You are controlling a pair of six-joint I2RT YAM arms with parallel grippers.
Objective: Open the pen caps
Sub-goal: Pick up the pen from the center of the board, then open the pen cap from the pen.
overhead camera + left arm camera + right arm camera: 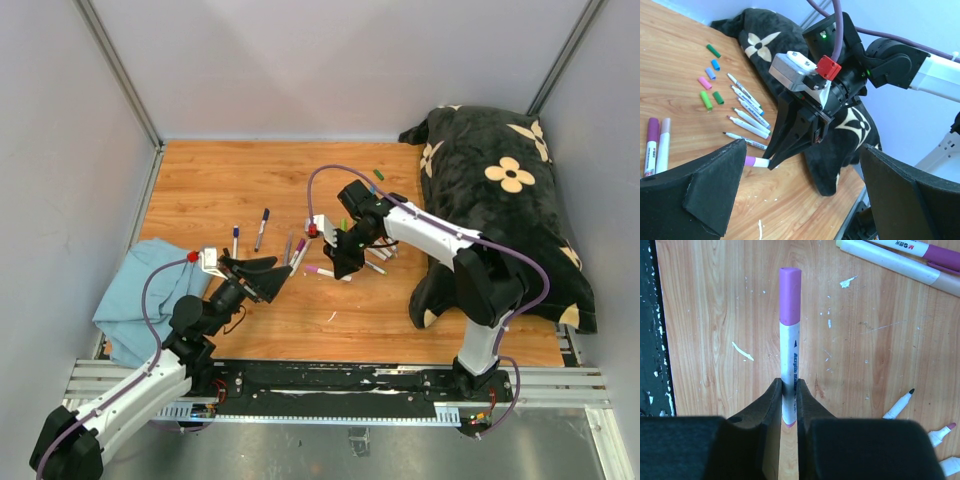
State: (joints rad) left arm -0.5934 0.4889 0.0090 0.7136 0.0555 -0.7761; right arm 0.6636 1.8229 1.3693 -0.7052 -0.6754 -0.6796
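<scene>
Right gripper [789,396] was clamped tight on a white pen [790,360] mid-frame in the top view, purple cap [790,295] still on. Left gripper [272,278] sat wide open and empty, just lower left of it. Loose caps [705,83] lay upper left in the left wrist view.

On my overhead feed, a black cushion [520,210] with cream flower shapes lies along the right side of the wooden tabletop [230,180]. A crumpled light-blue cloth [135,290] sits at the near-left corner. Small white flecks [742,351] dot the wood. An aluminium rail [570,385] runs along the near edge.
</scene>
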